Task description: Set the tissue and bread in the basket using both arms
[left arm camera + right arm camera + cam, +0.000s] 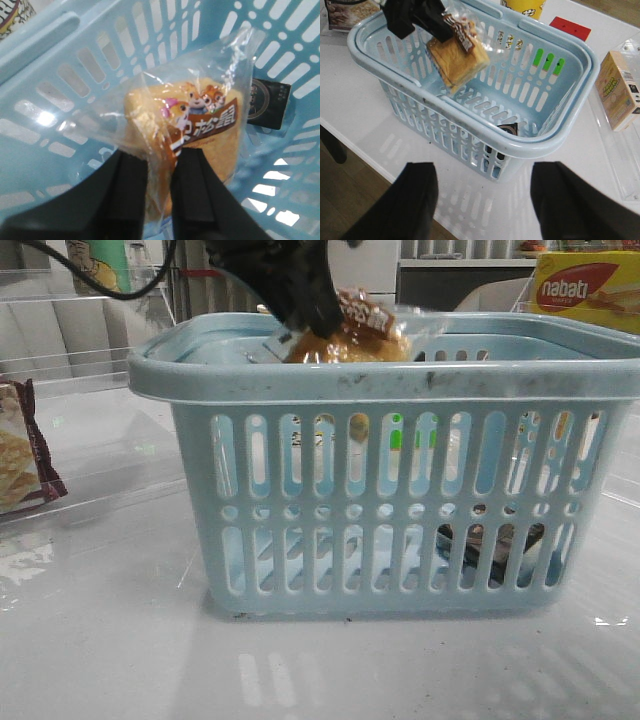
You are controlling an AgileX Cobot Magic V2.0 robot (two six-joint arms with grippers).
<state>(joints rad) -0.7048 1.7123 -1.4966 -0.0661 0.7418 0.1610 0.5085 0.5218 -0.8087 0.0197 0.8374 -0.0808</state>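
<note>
My left gripper (159,192) pinches the bread (190,135) hanging label-up, long axis tilted, over the basket (380,380); right gripper (485,195) gapes wide.

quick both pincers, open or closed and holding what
Left pincer: closed on the bread, above the basket.
Right pincer: open, empty.

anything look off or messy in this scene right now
Nothing is spilled or broken. The bread hangs tilted over the basket, pinched by its wrapper in the left gripper. The tissue lies on the basket floor.
</note>
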